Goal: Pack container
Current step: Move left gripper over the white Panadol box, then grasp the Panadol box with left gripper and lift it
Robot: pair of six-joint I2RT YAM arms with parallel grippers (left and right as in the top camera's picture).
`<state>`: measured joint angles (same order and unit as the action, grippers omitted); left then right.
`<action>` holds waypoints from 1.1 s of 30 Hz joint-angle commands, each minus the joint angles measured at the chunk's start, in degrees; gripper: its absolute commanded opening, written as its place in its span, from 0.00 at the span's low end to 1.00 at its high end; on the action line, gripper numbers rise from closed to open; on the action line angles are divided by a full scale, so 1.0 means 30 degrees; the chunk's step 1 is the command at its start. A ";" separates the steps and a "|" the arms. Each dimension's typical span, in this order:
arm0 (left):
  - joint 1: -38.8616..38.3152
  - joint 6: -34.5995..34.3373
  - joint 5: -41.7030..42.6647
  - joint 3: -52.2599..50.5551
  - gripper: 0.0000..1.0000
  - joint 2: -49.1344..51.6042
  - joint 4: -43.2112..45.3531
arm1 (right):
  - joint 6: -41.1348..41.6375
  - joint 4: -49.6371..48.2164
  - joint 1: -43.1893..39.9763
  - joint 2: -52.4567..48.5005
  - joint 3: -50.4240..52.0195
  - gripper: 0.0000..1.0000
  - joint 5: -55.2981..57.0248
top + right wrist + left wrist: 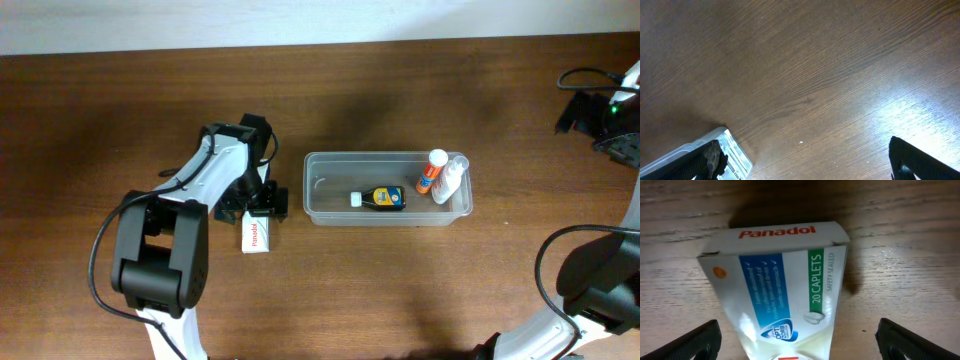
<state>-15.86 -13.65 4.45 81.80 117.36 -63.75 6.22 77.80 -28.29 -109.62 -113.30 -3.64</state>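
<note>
- Container [335,200]: clear rectangular tub with rounded corners. It stands upright on the table [400,290], a little right of centre, long side running left to right.
- Dark bottle [383,198]: yellow label, white cap. It lies on its side on the tub floor near the middle, cap pointing left.
- White-capped orange bottle [432,172]: inside the tub at its right end, leaning.
- White bottle [452,180]: inside the tub, just right of the orange one, against the right wall.
- Box [257,235]: white carton printed "Panadol", with blue and green panels. It lies flat on the table outside the tub, near the tub's left end but not touching it.
- Left gripper [266,208]: poised over the middle of the box, jaws spread wide. In the wrist view the box sits between the fingers [695,342] with a gap on each side.
- Right gripper [810,167]: at the far right of the table, well away from the tub. Its jaws are wide apart, holding nothing, with bare wood below.
</note>
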 commanded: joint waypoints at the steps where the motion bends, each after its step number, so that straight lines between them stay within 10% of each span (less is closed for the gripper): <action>1: 0.0124 0.0284 -0.0131 0.0204 0.99 0.0328 0.0036 | 0.0095 -0.0007 0.0051 0.0073 0.0087 0.98 0.0233; 17: 0.0211 0.0138 -0.0124 -0.1005 0.98 0.0350 0.0743 | 0.0095 -0.0007 0.0051 0.0073 0.0087 0.98 0.0233; 26: 0.0211 0.0138 -0.0109 -0.1005 0.62 0.0350 0.0583 | 0.0095 -0.0007 0.0051 0.0073 0.0087 0.98 0.0233; 33: 0.0211 0.0146 -0.0131 -0.1005 0.54 0.0350 0.0554 | 0.0095 -0.0007 0.0051 0.0073 0.0087 0.98 0.0233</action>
<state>-15.62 -13.26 4.23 79.26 117.56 -62.06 6.20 77.80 -28.29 -109.62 -113.30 -3.64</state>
